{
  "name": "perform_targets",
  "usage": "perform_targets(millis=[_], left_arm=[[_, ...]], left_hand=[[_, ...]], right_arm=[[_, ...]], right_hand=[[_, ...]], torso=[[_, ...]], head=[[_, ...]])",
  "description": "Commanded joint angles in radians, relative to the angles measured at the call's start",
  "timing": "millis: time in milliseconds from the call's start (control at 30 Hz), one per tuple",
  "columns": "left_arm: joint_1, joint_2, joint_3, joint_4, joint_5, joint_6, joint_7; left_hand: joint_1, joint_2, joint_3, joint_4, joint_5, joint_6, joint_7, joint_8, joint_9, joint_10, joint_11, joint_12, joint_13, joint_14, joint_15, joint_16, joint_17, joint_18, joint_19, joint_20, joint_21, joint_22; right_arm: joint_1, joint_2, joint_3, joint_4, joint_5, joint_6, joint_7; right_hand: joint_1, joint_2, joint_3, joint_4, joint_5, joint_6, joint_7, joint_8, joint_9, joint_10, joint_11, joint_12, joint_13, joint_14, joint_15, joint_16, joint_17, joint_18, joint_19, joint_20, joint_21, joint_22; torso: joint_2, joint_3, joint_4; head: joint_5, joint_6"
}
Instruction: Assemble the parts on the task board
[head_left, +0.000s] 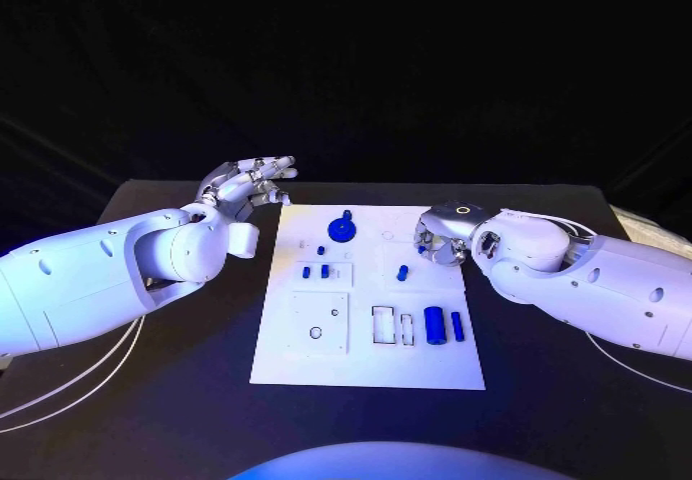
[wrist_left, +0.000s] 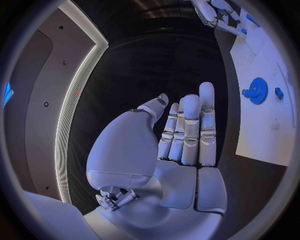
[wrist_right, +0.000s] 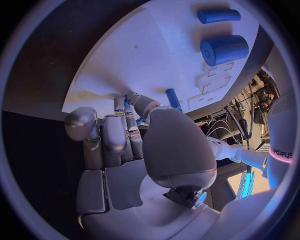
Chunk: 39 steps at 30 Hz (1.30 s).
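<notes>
The white task board (head_left: 368, 350) lies in the middle of the black table. On it are a blue gear (head_left: 343, 228), small blue pegs (head_left: 306, 271) (head_left: 402, 271) and two blue cylinders (head_left: 434, 322) (head_left: 457, 325). My right hand (head_left: 440, 243) hovers over the board's right edge with its fingers curled. In the right wrist view its thumb and a finger (wrist_right: 142, 106) pinch a small blue part (wrist_right: 127, 103), close to a blue peg (wrist_right: 173, 99). My left hand (head_left: 248, 183) is off the board's far left corner, fingers straight and apart (wrist_left: 187, 130), holding nothing.
The board (wrist_left: 269, 130) has a raised square plate (head_left: 319, 322) and rectangular slots (head_left: 384, 324) near its front. Bare black table (head_left: 173, 400) surrounds the board. White cables (head_left: 87, 385) trail under my left arm.
</notes>
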<state>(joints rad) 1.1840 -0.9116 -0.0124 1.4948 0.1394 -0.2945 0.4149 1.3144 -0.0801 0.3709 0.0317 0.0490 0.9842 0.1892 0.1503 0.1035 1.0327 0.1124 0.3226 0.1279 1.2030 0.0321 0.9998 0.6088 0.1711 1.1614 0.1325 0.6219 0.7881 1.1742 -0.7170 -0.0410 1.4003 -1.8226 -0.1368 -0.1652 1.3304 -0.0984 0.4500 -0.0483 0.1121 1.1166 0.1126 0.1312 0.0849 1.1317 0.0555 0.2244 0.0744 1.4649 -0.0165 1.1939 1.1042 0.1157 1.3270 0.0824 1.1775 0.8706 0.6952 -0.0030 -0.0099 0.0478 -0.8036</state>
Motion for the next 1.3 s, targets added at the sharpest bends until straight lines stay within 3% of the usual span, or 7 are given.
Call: perform_targets(millis=[33,300,600,900,1133,1300], left_arm=[[0.000,0.000,0.000,0.002,-0.004,0.007,0.004],[0.000,0.000,0.001,0.000,-0.006,0.008,-0.001],[0.000,-0.001,0.001,0.000,-0.010,0.006,-0.001],[0.000,-0.007,0.001,0.002,-0.013,0.004,-0.005],[0.000,-0.010,0.001,0.003,-0.014,0.001,-0.009],[0.000,-0.011,0.000,0.005,-0.014,-0.001,-0.012]], left_hand=[[0.003,0.010,-0.005,0.001,0.004,-0.009,0.000,0.006,-0.002,-0.007,0.003,0.005,0.001,-0.005,-0.001,-0.001,-0.001,0.012,0.007,0.000,-0.007,-0.001],[0.006,0.010,-0.007,0.000,0.004,-0.011,0.000,0.007,-0.002,-0.010,0.003,0.007,0.002,-0.006,-0.001,-0.002,-0.005,0.012,0.008,0.000,-0.009,-0.002],[0.013,0.012,-0.008,-0.004,0.005,-0.012,0.000,0.009,-0.003,-0.013,0.003,0.011,0.002,-0.007,-0.001,-0.002,-0.007,0.012,0.010,0.000,-0.011,-0.005],[0.017,0.013,-0.008,-0.007,0.005,-0.013,0.000,0.010,-0.003,-0.015,0.003,0.013,0.003,-0.008,-0.001,-0.002,-0.009,0.012,0.011,0.000,-0.013,-0.006],[0.029,0.018,-0.007,-0.015,0.005,-0.019,0.002,0.012,-0.005,-0.023,0.004,0.018,0.002,-0.018,0.000,-0.011,-0.027,0.012,0.011,0.000,-0.018,-0.009],[0.034,0.019,-0.006,-0.018,0.005,-0.021,0.003,0.013,-0.005,-0.026,0.005,0.019,0.002,-0.023,0.000,-0.016,-0.035,0.012,0.011,0.000,-0.020,-0.011]], right_arm=[[-0.006,0.003,-0.004,-0.004,0.007,0.012,0.013],[-0.006,0.006,-0.004,-0.004,0.044,-0.011,0.027],[-0.006,-0.003,-0.003,-0.003,0.115,-0.103,0.037],[-0.004,-0.026,0.002,0.009,0.155,-0.151,0.036],[0.008,-0.056,0.012,0.045,0.214,-0.161,0.039],[0.017,-0.081,0.016,0.093,0.240,-0.161,0.037]], right_hand=[[-0.002,0.010,0.005,0.000,-0.004,0.007,0.002,0.006,0.000,0.010,0.001,-0.005,-0.001,0.033,-0.008,0.005,0.003,0.008,0.005,-0.002,0.003,0.002],[-0.006,0.028,0.006,0.004,-0.005,0.029,-0.004,0.014,0.007,0.034,-0.004,-0.010,-0.003,0.039,-0.011,0.022,0.022,0.003,0.017,-0.004,0.020,0.030],[0.013,0.056,0.024,-0.012,-0.009,0.048,-0.002,0.022,0.021,0.075,-0.009,-0.020,0.000,0.041,-0.018,0.028,0.021,-0.003,0.033,-0.011,0.046,0.067],[0.017,0.056,0.029,-0.019,-0.019,0.046,0.000,0.020,0.024,0.077,-0.008,-0.028,0.000,0.040,-0.018,0.029,0.021,-0.003,0.033,-0.011,0.047,0.069],[0.010,0.054,0.028,-0.018,-0.035,0.043,0.002,0.018,0.027,0.078,-0.005,-0.038,-0.001,0.039,-0.016,0.030,0.021,-0.004,0.033,-0.010,0.049,0.071],[0.009,0.053,0.027,-0.019,-0.037,0.043,0.002,0.018,0.028,0.078,-0.005,-0.040,-0.001,0.039,-0.016,0.030,0.020,-0.003,0.032,-0.010,0.049,0.071]], torso=[[0.000,0.0005,-0.0006],[-0.001,-0.0007,0.0001],[-0.001,-0.0016,-0.0002],[-0.001,-0.0016,-0.0008],[-0.002,-0.0026,-0.0020],[-0.002,-0.0013,-0.0008]], head=[[0.001,-0.002],[0.000,-0.005],[0.002,-0.005],[0.003,-0.004],[0.002,-0.002],[0.003,0.002]])
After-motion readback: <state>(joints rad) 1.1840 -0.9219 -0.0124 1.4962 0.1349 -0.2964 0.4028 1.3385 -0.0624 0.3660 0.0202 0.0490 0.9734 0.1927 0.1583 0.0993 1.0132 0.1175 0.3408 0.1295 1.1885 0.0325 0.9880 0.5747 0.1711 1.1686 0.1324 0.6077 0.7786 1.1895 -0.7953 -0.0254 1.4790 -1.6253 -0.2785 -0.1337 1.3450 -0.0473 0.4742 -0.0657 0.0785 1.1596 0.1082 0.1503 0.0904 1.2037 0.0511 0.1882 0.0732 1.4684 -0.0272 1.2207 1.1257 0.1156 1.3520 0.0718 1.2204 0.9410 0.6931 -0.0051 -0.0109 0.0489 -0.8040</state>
